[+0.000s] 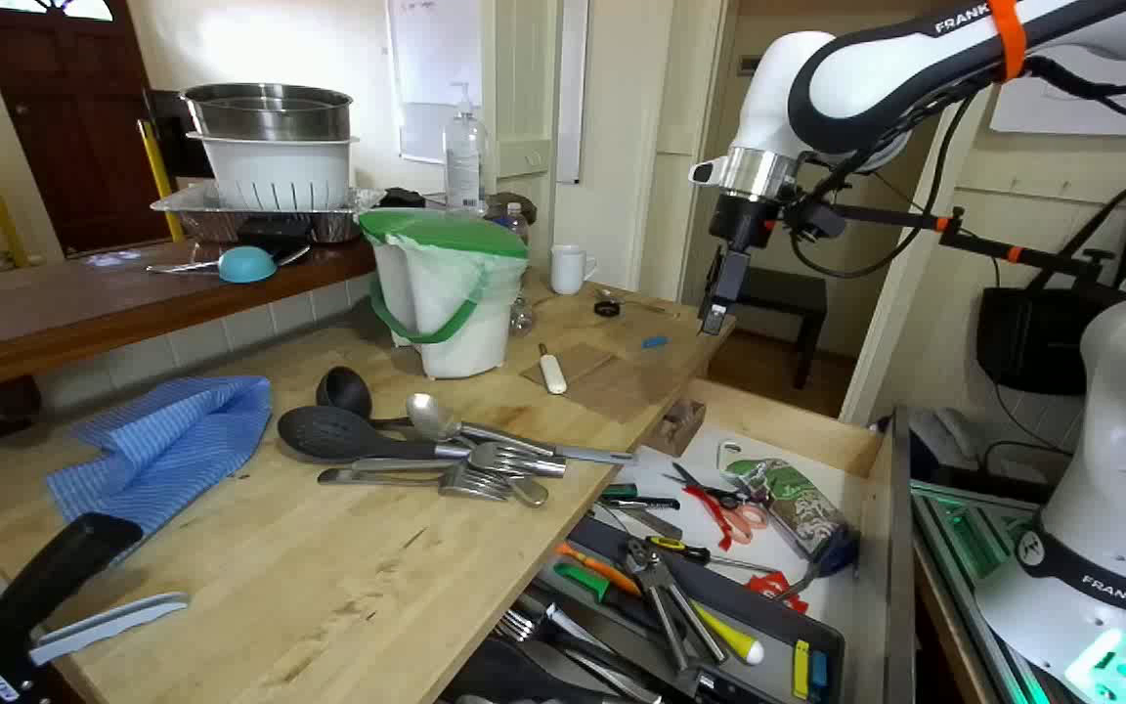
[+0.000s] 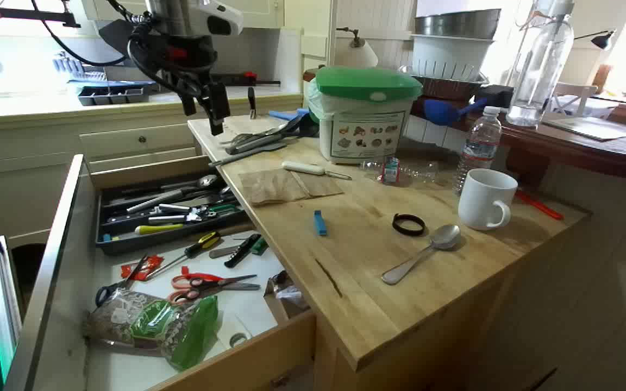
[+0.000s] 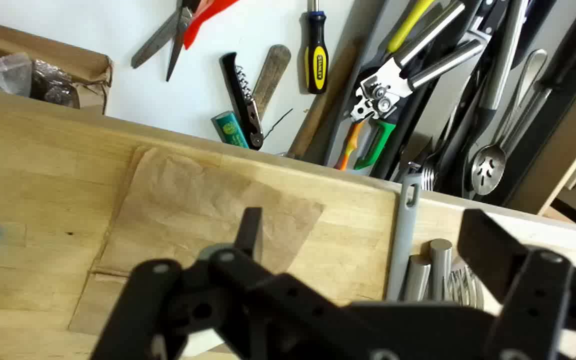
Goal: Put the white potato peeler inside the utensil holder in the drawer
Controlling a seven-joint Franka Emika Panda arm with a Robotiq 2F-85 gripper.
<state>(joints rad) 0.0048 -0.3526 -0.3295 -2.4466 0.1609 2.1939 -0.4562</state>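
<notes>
The white potato peeler lies on the wooden countertop by a brown paper sheet, in both exterior views (image 1: 553, 374) (image 2: 303, 168). In the wrist view a white piece, likely its handle (image 3: 202, 343), shows partly behind my gripper's linkage. The pale-wood drawer (image 1: 899, 587) (image 2: 237, 361) is pulled open below the countertop edge. The dark grey utensil holder (image 1: 832, 636) (image 2: 128, 245) (image 3: 353, 80) lies in it with several utensils and a can opener. My gripper (image 1: 714, 319) (image 2: 203, 118) (image 3: 363, 240) is in the air above the counter edge, fingers apart, with nothing between them.
Ladles and forks (image 1: 495, 464) lie on the counter, a grey handle (image 3: 402, 235) jutting over its edge. A green-lidded bucket (image 1: 451, 303) (image 2: 364, 125) stands behind the peeler. A blue clip (image 2: 319, 222), black ring (image 2: 408, 224), spoon (image 2: 421, 255) and white mug (image 2: 487, 198) are near.
</notes>
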